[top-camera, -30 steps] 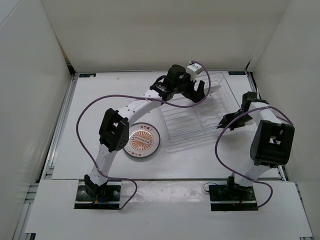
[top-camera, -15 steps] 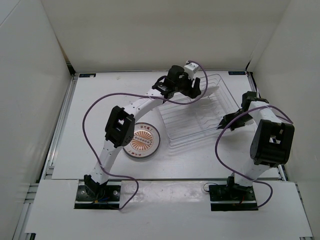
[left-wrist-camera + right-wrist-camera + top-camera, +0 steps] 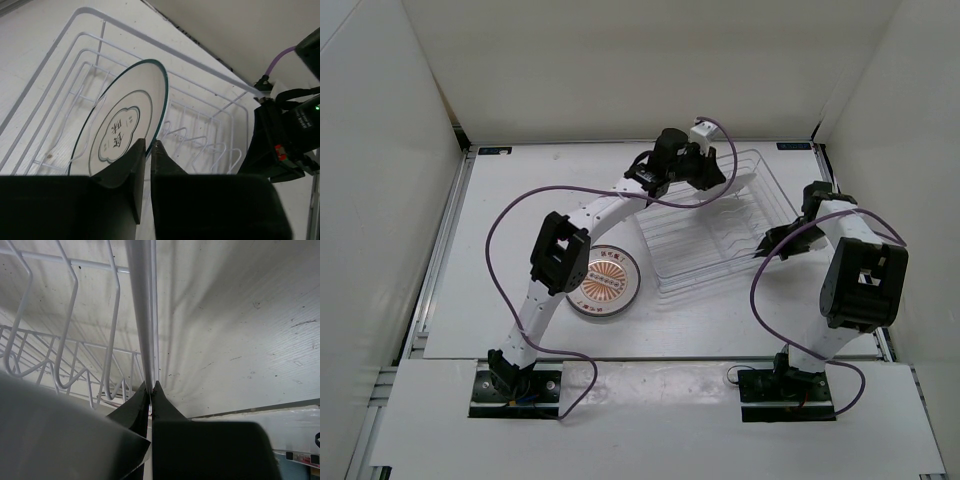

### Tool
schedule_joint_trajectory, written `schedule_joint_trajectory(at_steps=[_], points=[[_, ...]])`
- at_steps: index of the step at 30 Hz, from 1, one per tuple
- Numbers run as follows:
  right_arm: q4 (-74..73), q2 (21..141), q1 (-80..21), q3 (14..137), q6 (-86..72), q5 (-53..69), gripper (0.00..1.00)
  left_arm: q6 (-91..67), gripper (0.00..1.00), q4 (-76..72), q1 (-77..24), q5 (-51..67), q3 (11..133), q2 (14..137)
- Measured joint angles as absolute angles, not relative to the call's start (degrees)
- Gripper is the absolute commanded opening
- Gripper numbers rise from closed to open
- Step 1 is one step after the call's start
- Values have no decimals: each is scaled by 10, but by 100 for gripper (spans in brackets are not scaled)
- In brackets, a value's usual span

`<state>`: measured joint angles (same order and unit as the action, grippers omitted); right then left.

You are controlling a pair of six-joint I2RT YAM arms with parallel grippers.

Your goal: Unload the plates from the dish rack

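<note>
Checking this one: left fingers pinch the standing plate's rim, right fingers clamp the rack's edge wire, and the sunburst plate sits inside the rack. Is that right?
Not quite. The sunburst plate lies flat on the table beside the dish rack, not inside it; the top external view shows this. The rest holds.

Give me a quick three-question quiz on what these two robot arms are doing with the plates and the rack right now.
1. True or false: the sunburst plate stands inside the dish rack.
2. What does the left claw pinch? A: the standing plate by its rim. B: a purple cable. C: nothing.
3. Fill in: the right claw is shut on the rack's ____.

Key: 1 false, it lies flat beside the rack. 2 A. 3 rim.
</note>
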<state>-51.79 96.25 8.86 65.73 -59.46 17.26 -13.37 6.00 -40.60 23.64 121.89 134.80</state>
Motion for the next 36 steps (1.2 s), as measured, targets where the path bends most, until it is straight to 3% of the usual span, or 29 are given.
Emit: schedule_joint_trajectory(at_steps=[1,2,3,4,8,13,15,17,18,21,26,29,30,31,36], points=[[-520,964,89,659,-595,173,0,-137,21,54,-406,241,1219,1348],[-522,965,89,662,-595,173,0,-140,31,51,-406,246,1219,1348],[-522,966,89,663,-596,173,0,-142,59,46,-406,250,1219,1348],[-522,967,89,665,-596,173,0,-142,74,42,-406,253,1219,1348],[-525,968,88,667,-600,171,0,-150,92,28,-408,264,1203,1347],[-525,968,88,667,-601,171,0,-152,92,32,-407,264,1189,1347],[-524,968,88,666,-602,171,0,-154,86,32,-407,265,1189,1347],[-524,967,88,666,-602,171,0,-156,77,32,-407,265,1189,1347],[-524,967,88,666,-602,171,0,-158,65,33,-407,265,1189,1347],[-525,967,88,665,-603,171,0,-163,47,31,-406,264,1189,1347],[-526,963,88,661,-609,171,0,-175,38,21,-402,265,1189,1351],[-527,963,88,662,-612,172,0,-181,41,11,-401,265,1189,1358],[-528,963,88,662,-613,172,0,-183,49,8,-401,266,1189,1360],[-529,963,88,662,-613,172,0,-184,77,6,-401,268,1189,1361],[-529,963,88,662,-619,173,0,-194,88,8,-405,281,1188,1367]])
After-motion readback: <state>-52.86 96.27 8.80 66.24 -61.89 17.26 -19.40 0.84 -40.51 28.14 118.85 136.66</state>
